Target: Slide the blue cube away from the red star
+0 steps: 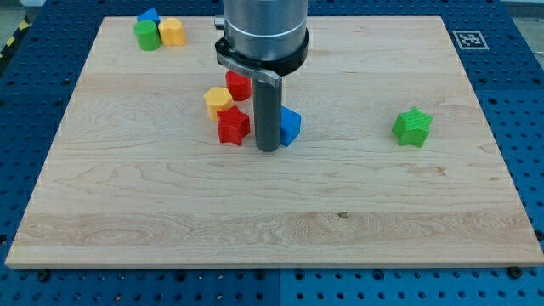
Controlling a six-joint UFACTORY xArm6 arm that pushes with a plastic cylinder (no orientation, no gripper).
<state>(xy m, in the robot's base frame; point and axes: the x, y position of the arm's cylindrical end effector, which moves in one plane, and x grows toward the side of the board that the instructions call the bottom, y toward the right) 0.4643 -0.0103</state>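
The blue cube point(291, 126) sits near the board's middle, partly hidden behind my rod. The red star point(232, 126) lies just to its left. My tip point(268, 149) rests on the board between the two, touching or nearly touching the blue cube's left side and a small gap right of the red star. A yellow block point(218, 101) touches the star's upper left, and a red block point(237, 85) sits above that, partly hidden by the arm.
A green star point(413, 127) lies at the view's right. At the top left corner stand a green block point(147, 36), a yellow block point(172, 31) and a small blue block point(150, 16). The wooden board point(272, 212) lies on a blue perforated table.
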